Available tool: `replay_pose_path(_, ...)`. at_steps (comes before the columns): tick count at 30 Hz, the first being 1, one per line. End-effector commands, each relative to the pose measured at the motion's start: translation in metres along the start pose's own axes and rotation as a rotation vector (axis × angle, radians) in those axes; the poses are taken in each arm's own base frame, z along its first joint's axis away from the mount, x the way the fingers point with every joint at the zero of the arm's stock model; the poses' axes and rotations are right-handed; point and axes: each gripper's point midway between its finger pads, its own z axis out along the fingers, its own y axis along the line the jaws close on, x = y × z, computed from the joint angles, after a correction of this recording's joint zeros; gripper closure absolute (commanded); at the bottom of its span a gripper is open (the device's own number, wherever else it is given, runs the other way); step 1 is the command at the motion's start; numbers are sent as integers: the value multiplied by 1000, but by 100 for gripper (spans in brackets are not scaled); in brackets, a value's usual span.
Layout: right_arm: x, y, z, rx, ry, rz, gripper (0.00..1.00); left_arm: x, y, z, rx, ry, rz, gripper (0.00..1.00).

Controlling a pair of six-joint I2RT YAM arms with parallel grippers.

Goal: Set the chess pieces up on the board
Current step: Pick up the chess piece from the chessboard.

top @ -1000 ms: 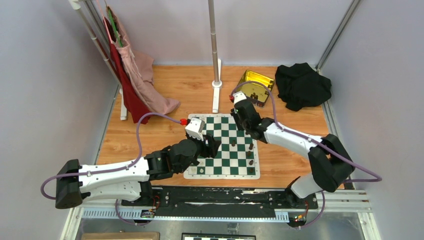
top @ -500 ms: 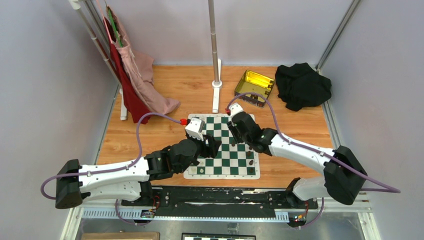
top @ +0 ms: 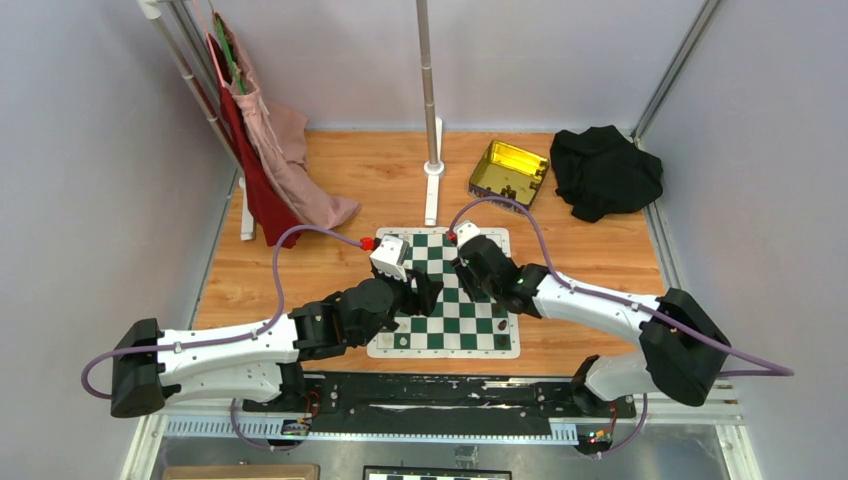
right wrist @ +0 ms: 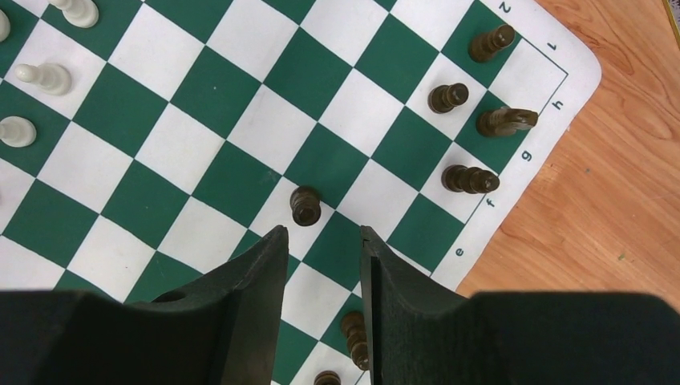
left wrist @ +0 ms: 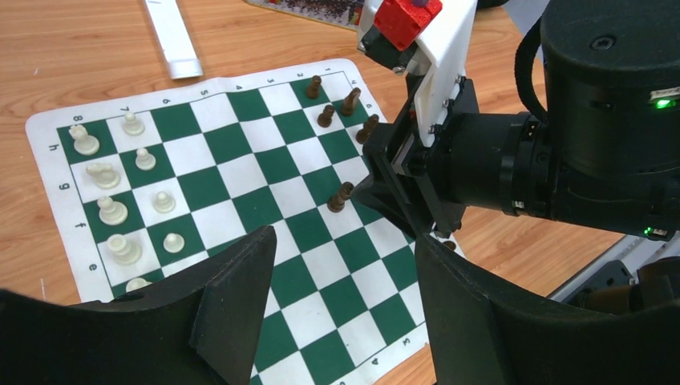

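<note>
The green-and-white board (top: pixel 450 325) lies between both arms. Dark brown chess pieces (right wrist: pixel 469 179) stand along its right edge. A lone dark pawn (right wrist: pixel 305 205) stands on a white square just beyond the fingertips of my right gripper (right wrist: pixel 323 241), which hovers open over the board with nothing between its fingers. My left gripper (left wrist: pixel 345 281) is open and empty above the board's near squares, facing the right arm (left wrist: pixel 521 144). The same pawn (left wrist: pixel 341 196) shows under the right gripper's tips.
Cream-white pieces (left wrist: pixel 112 210) fill the board's left side. A gold tin (top: pixel 509 172) holding more dark pieces sits behind the board, a black cloth (top: pixel 605 170) to its right. A metal pole (top: pixel 432 150) stands behind the board; clothes (top: pixel 270 150) hang at the back left.
The right arm swung from the gold tin down over the board, and its jaws have widened. The left arm has not moved.
</note>
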Motion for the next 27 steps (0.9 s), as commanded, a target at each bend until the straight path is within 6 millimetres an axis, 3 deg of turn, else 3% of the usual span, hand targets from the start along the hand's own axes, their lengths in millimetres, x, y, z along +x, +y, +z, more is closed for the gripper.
replay_pose_path(1, 3, 11, 3, -32, 3, 8, 58, -8, -2, 1, 5, -31, -33, 30)
replay_pose_path(27, 5, 25, 23, -73, 27, 9, 60, -4, 3, 1, -6, -34, -27, 29)
